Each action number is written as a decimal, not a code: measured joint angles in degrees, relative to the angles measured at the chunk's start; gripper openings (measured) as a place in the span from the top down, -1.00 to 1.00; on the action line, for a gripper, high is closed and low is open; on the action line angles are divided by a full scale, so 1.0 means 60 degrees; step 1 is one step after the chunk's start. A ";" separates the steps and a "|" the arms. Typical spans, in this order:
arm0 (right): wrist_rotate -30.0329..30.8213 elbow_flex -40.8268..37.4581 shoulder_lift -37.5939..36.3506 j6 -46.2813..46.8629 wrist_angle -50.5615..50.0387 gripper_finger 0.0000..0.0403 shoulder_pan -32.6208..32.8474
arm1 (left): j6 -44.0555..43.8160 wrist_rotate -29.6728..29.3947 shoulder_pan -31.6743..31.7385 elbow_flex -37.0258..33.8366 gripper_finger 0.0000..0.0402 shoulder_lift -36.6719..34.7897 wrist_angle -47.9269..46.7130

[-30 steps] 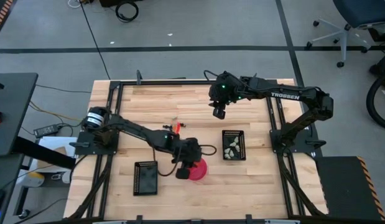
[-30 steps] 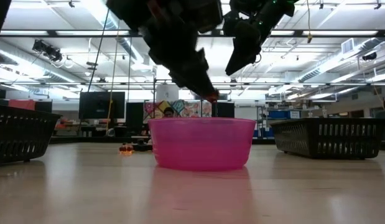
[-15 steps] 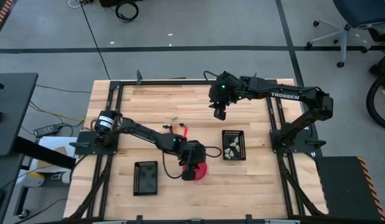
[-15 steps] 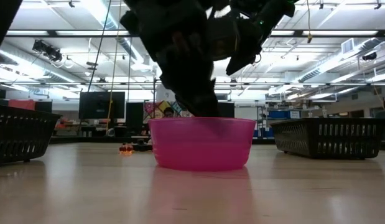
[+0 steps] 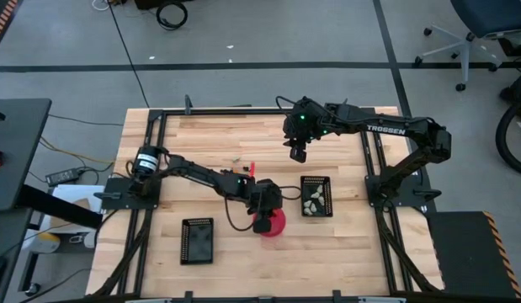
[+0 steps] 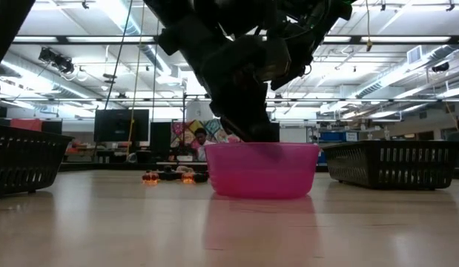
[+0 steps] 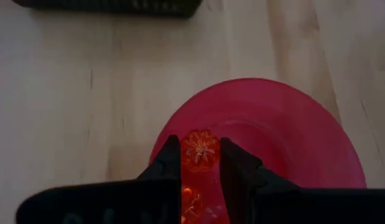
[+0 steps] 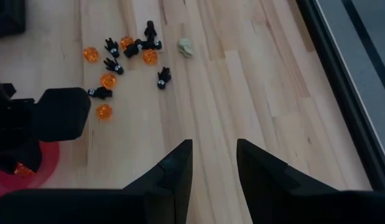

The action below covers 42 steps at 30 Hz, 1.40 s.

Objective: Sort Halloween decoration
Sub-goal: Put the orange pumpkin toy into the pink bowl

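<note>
My left gripper hangs in the round pink bowl, shut on a tiny orange pumpkin piece. In the low view its fingers dip behind the bowl's rim. A second orange piece shows lower between the fingers. More orange and black pieces and one pale piece lie loose on the wood. My right gripper is open and waits in the air toward the table's far side. My left gripper pinches the orange pumpkin piece between its two fingertips, one finger on each side, coming from above and pointing down. The piece is held low inside the bowl, below the rim. Whether the fingers touch the bowl, I cannot tell.
A black grid tray sits left of the bowl. Another, to its right, holds pale pieces. Black frame rails line the table's sides. Bare wood lies between the bowl and the near edge.
My left gripper has come down into the pink bowl and moved toward the table's right, staying shut on the orange piece. The bowl has slid a little toward the right along the table.
</note>
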 joint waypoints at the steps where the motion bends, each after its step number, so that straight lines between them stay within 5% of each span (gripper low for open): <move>1: 0.0000 0.0000 0.0000 0.0000 -0.0004 0.36 0.0000 | -0.0003 0.0228 0.0028 0.0000 0.74 -0.0035 -0.0012; 9: 0.0000 0.0000 0.0000 -0.0153 0.0116 0.36 -0.0011 | 0.0135 0.0492 -0.0075 0.0000 0.68 -0.0531 -0.0346; 19: 0.0004 0.0000 0.0000 -0.0164 0.0193 0.36 -0.0059 | -0.0250 0.1032 -0.0003 -0.0004 0.19 -0.1026 -0.1230; 28: 0.0007 0.0000 0.0000 0.0055 0.0143 0.36 -0.0213 | 0.1404 -0.0572 0.0621 -0.0228 0.28 -0.2881 -0.4907; 42: 0.0596 0.0000 0.0000 0.0801 -0.0026 0.36 0.0449 | 0.1139 -0.0221 0.1371 -0.2466 0.29 -0.3013 -0.4907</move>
